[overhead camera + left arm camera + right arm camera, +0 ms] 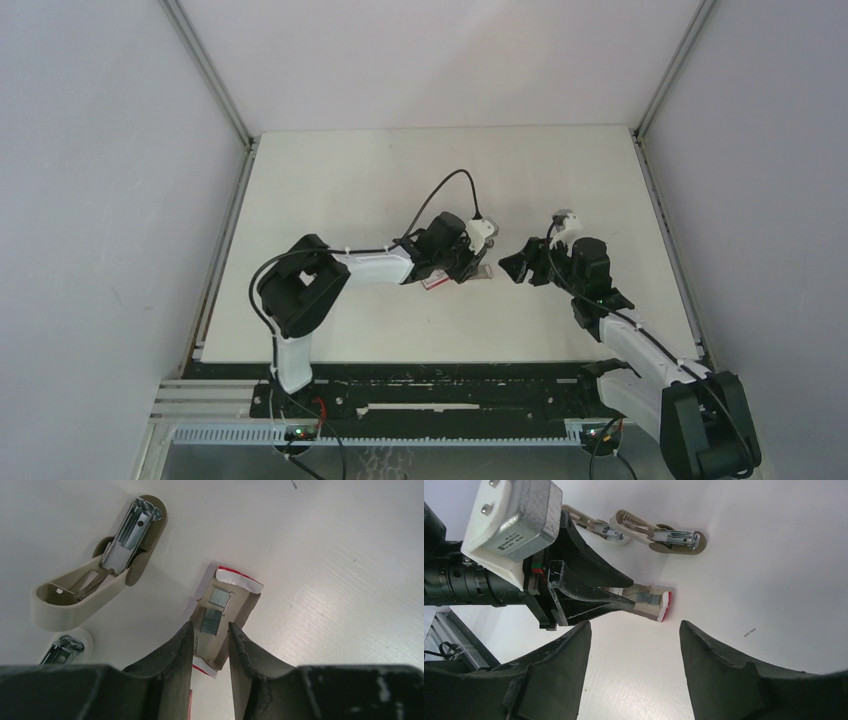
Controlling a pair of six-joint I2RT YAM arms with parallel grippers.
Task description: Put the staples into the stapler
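The left gripper (210,628) sets narrow jaws around the staples (212,620) in the box (239,581) at frame centre. I cannot tell if they grip yet. Pinch the strip's 2 long sides squarely, not the cardboard. The stapler (75,600) lies open, upper left. The right gripper (634,627) hangs released and empty.
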